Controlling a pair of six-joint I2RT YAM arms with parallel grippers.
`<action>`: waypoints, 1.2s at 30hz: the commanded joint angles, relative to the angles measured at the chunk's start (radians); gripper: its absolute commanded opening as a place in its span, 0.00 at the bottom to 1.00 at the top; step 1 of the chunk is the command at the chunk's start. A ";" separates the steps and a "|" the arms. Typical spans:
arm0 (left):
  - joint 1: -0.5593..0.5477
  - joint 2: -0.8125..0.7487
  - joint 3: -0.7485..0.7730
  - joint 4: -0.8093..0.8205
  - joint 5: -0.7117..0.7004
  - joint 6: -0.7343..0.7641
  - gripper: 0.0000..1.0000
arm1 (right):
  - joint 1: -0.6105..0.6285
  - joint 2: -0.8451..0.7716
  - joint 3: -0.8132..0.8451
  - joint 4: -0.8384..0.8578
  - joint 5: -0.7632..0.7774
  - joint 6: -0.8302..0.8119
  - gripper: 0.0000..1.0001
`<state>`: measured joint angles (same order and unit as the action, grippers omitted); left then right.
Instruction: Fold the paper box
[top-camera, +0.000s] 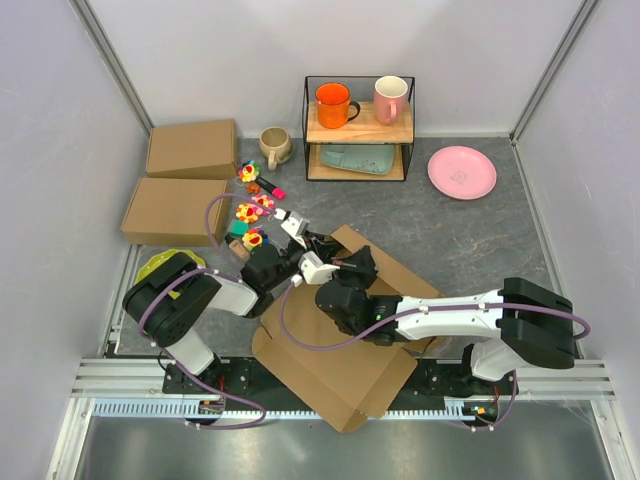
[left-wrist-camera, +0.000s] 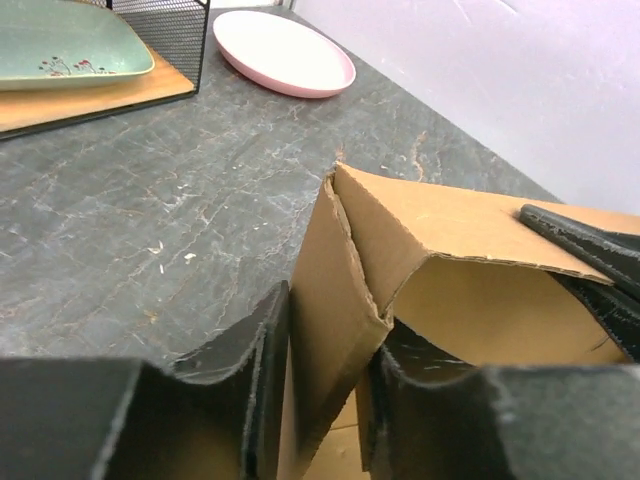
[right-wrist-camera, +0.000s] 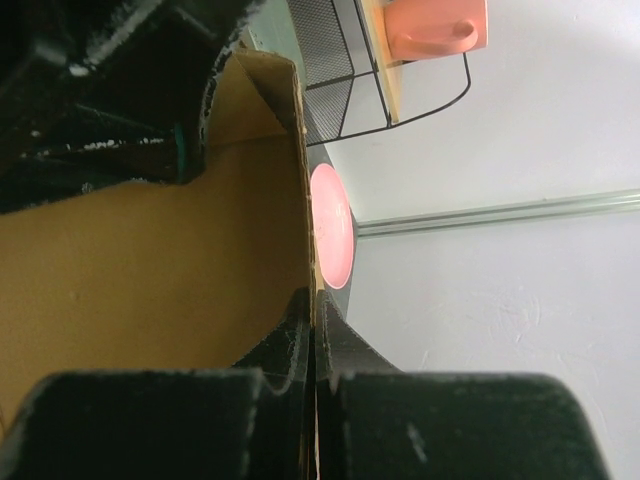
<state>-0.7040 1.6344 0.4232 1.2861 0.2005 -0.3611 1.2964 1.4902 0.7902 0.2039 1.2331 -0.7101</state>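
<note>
Both left gripper (left-wrist-camera: 330, 330) and right gripper (right-wrist-camera: 313, 310) pinched paper box (top-camera: 330, 375) flaps; opposed pulling could have torn the corner fold.

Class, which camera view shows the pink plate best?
The top external view: the whole pink plate is seen from above, nothing covering it. The left wrist view catches it at a shallow angle. The right wrist view shows part, the paper box hiding the rest.
</note>
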 joint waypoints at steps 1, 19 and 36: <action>0.009 0.005 0.037 0.255 -0.001 0.080 0.24 | 0.017 0.030 0.021 -0.050 -0.070 0.104 0.00; -0.008 -0.028 -0.011 0.188 -0.111 0.182 0.02 | 0.041 -0.116 0.168 -0.165 -0.024 0.241 0.65; -0.095 -0.082 0.043 0.010 -0.392 0.324 0.02 | -0.019 -0.415 0.149 -0.133 -0.277 0.595 0.76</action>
<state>-0.7769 1.5604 0.4198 1.2709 -0.0467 -0.1261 1.3029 1.1175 0.9497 0.0284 1.0695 -0.2630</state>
